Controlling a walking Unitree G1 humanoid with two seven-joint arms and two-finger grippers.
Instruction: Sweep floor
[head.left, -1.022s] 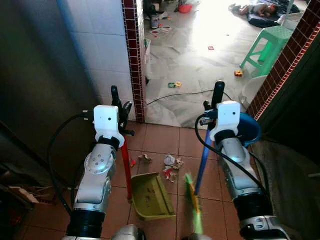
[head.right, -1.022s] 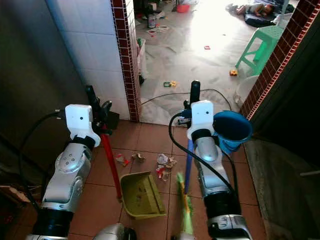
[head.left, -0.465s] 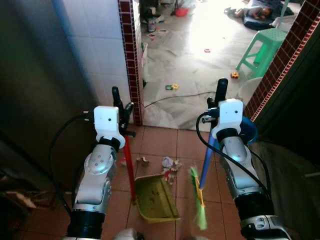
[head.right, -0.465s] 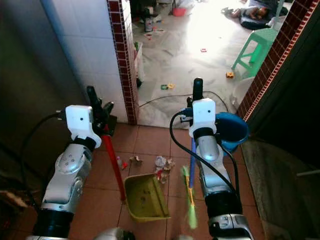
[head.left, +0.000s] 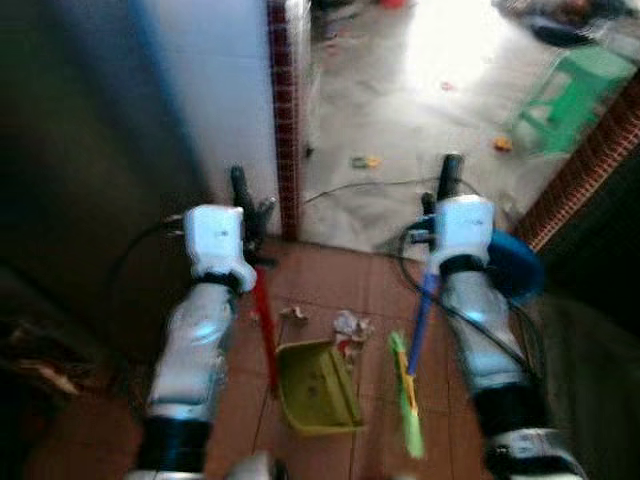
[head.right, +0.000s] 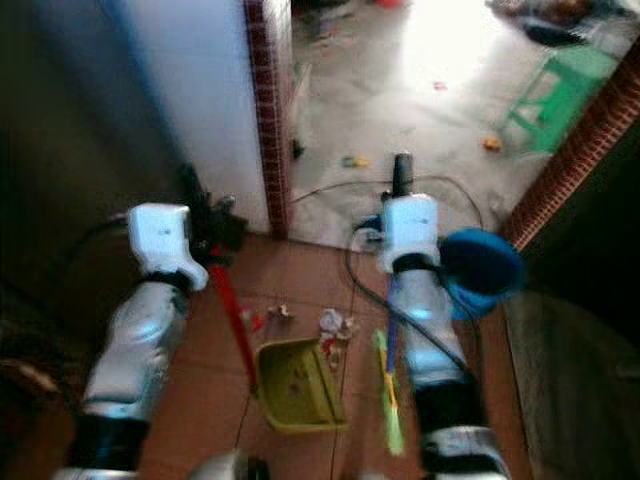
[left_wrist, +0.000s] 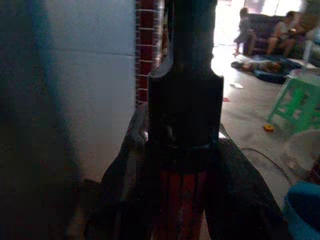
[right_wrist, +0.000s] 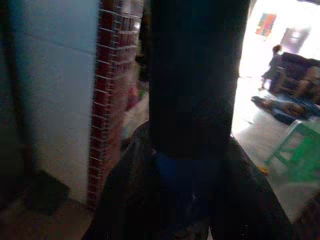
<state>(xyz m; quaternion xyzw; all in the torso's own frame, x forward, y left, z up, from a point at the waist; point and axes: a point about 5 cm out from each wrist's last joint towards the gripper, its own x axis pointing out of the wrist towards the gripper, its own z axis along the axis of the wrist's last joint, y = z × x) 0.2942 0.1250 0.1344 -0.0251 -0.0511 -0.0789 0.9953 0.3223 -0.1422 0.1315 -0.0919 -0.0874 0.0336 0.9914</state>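
Observation:
The head views are blurred. My left gripper (head.left: 248, 205) is shut on the red handle (head.left: 264, 325) of a yellow-green dustpan (head.left: 318, 388) that rests on the brown tiles. My right gripper (head.left: 447, 190) is shut on the blue handle (head.left: 421, 322) of a broom whose green bristles (head.left: 408, 420) hang right of the pan. A small heap of paper litter (head.left: 347, 327) lies on the tiles just beyond the pan. In the left wrist view the red handle (left_wrist: 179, 200) sits between the dark fingers; in the right wrist view the blue handle (right_wrist: 185, 182) does.
A white tiled wall with a red brick edge (head.left: 285, 120) stands to the left of a doorway. Beyond lie a bright floor with scattered toys, a cable (head.left: 360, 186) and a green stool (head.left: 580, 85). A blue bucket (head.left: 517, 270) sits beside my right arm. People are far back.
The whole view has shifted and blurred, so the camera moved. The broom's bristles have swung slightly right and forward beside the pan. Both grippers keep their hold.

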